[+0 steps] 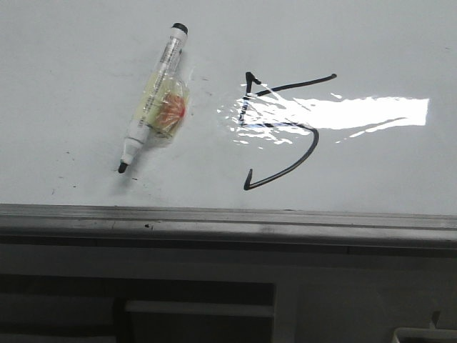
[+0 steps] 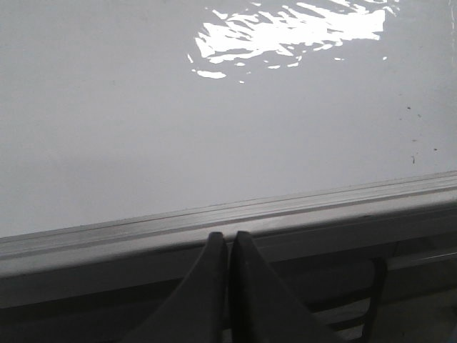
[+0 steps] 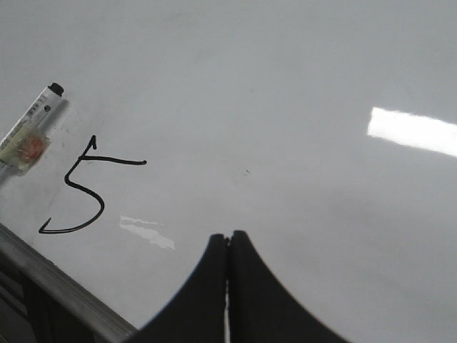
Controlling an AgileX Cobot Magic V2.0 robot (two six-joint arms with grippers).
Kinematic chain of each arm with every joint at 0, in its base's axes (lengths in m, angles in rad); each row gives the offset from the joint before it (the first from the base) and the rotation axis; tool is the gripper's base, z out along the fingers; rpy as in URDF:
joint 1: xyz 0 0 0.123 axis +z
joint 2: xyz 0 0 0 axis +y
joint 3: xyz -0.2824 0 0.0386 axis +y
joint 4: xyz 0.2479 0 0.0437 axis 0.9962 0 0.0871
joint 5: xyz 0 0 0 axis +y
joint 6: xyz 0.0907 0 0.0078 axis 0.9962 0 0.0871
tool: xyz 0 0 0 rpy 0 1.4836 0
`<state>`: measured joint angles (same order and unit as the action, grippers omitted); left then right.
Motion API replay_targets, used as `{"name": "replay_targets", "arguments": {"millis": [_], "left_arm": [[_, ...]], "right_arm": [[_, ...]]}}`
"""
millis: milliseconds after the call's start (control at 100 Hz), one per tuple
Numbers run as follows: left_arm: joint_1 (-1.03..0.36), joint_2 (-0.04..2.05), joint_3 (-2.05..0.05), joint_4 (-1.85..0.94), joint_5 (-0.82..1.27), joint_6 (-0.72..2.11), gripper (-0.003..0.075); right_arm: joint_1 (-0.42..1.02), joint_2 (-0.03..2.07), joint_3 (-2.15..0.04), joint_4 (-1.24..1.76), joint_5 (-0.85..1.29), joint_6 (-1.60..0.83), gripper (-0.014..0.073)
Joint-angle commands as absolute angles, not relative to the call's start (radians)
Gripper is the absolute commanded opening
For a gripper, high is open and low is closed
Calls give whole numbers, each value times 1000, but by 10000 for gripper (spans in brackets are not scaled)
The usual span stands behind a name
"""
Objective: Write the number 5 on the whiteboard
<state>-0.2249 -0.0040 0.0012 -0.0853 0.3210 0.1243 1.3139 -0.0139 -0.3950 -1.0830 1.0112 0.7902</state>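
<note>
number 5 (image 1: 282,132) is sitting drawn in thin black line on the whiteboard (image 1: 78,64), right of centre in the front view, its hooked tail ending just above the grey frame edge (image 1: 228,221); bright glare is lying across its middle. marker (image 1: 153,96) is lying flat on the board just left of the figure, apart from it, tilted, black tip toward the frame, a clear wrap with an orange patch around its barrel. my left end effector (image 2: 228,246) is hanging clenched, fingers pressed together, gripping nothing, over the frame edge. my right end effector (image 3: 228,246) is likewise clenched and empty over bare board, the 5 and the marker lying off to one side.
</note>
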Motion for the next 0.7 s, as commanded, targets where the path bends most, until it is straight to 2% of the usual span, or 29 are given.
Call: {"name": "replay_targets", "arguments": {"millis": [0,200,300,400,540,690], "left_arm": [[-224,-30,25,-90,250,114,-20],[-224,-30,25,-90,250,114,-20],[-224,-30,25,-90,250,114,-20],[-224,-30,25,-90,250,114,-20],[-224,-30,25,-90,250,114,-20],[-224,-30,25,-90,250,114,-20]], "right_arm": [[1316,-14,-415,-1146,963,792,-64],[1313,-14,-411,-1146,963,792,-64],[1312,-14,-372,-1166,1027,792,-64],[1272,-14,-322,-1187,919,792,-64],[1109,-3,-278,-1128,682,777,-64],[826,57,-273,-845,549,592,-64]]}}
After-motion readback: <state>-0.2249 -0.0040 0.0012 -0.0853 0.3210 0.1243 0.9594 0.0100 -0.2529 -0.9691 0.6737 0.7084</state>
